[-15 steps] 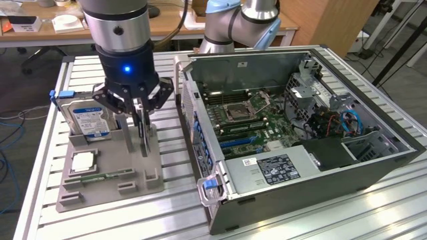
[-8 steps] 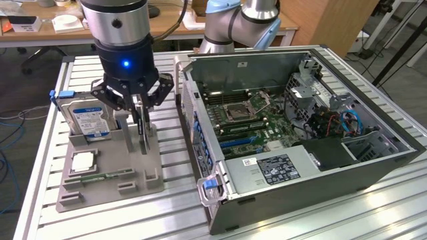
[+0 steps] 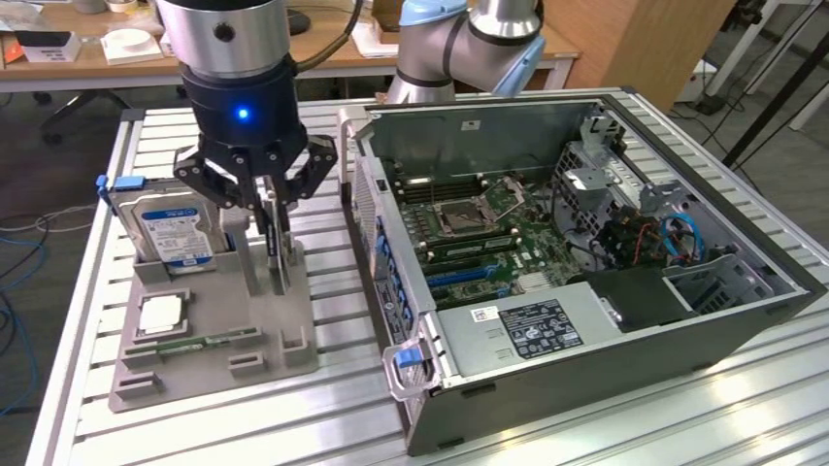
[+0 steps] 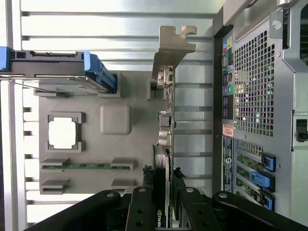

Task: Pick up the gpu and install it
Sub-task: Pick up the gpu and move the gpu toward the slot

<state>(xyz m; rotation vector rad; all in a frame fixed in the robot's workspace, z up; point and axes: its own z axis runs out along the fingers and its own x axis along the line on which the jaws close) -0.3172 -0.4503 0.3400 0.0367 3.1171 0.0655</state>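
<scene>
The gpu (image 3: 278,264) stands on edge in a slot of the grey parts holder (image 3: 194,364), left of the open computer case (image 3: 725,320) in the exterior view. My gripper (image 3: 274,233) comes straight down over it, its two fingers open on either side of the card. In the wrist view the gpu (image 4: 166,110) is seen edge-on, green board and connectors running up to the silver end bracket (image 4: 172,45). My gripper (image 4: 162,174) is opening around its black cooler end, with the fingers (image 4: 143,202) flanking the card. The card's lower edge still sits in the holder.
A blue-labelled hard drive (image 3: 169,228) stands in the holder close beside the gripper. A processor chip (image 3: 158,313) and a memory stick (image 3: 208,340) lie in the holder. The case's motherboard (image 3: 486,233) is exposed, with blue expansion slots (image 3: 460,275). Everything rests on a slatted aluminium table (image 3: 259,427).
</scene>
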